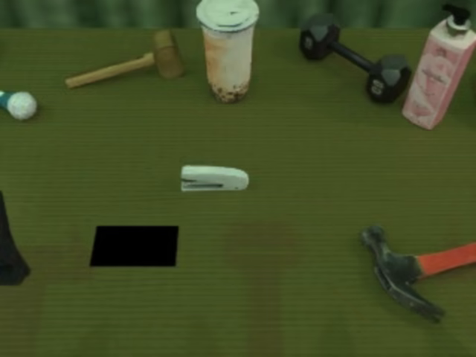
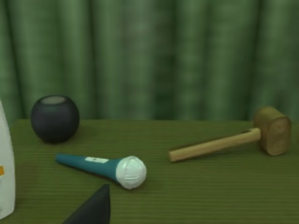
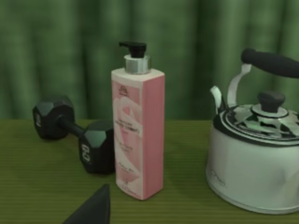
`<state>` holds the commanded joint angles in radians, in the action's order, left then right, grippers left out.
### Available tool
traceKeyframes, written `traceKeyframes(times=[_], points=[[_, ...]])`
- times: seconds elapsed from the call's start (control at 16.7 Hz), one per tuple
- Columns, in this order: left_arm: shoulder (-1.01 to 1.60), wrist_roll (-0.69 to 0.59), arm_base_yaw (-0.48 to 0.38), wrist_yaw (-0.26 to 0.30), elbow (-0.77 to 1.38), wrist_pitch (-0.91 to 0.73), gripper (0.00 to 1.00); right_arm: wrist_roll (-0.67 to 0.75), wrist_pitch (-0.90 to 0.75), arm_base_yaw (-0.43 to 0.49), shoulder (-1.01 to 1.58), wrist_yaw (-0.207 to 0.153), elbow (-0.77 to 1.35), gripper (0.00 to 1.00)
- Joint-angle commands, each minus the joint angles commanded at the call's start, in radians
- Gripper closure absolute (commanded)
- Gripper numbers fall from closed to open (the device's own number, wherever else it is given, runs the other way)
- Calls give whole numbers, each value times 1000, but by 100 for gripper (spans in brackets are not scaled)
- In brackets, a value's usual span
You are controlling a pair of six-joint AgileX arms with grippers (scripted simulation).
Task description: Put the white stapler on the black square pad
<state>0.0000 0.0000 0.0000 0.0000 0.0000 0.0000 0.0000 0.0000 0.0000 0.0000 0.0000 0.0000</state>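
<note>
The white stapler (image 1: 214, 178) lies flat near the middle of the table, its rounded end towards the right. The black square pad (image 1: 134, 246) lies flat on the cloth, nearer the front and to the left of the stapler, with a gap between them. My left gripper (image 1: 9, 253) is parked at the table's left edge, left of the pad, and only a dark tip of it (image 2: 96, 207) shows in the left wrist view. My right gripper (image 3: 96, 207) is outside the top view; a dark tip of it shows in the right wrist view. Neither wrist view shows the stapler or pad.
Along the back stand a wooden mallet (image 1: 134, 63), a lidded cup (image 1: 227, 48), a black dumbbell (image 1: 353, 56) and a pink pump bottle (image 1: 439, 71). A teal-handled white ball (image 1: 18, 104) lies far left, a red-handled hammer (image 1: 416, 271) front right. A kettle (image 3: 254, 158) stands beside the bottle.
</note>
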Motion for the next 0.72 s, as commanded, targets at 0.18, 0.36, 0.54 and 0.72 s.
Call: traceKeyframes(times=[0.18,0.36,0.54,0.72], points=[[9,3,-3,1,9,-8,0,0,0,0,0,0,0,0],[96,36,-32,12,94,-78,0,0,0,0,0,0,0,0],[269,103,-81,24,255,-213,0,0,0,0,0,0,0,0],[510,197,-141,33,467,-397,0,0,0,0,0,0,0,0]])
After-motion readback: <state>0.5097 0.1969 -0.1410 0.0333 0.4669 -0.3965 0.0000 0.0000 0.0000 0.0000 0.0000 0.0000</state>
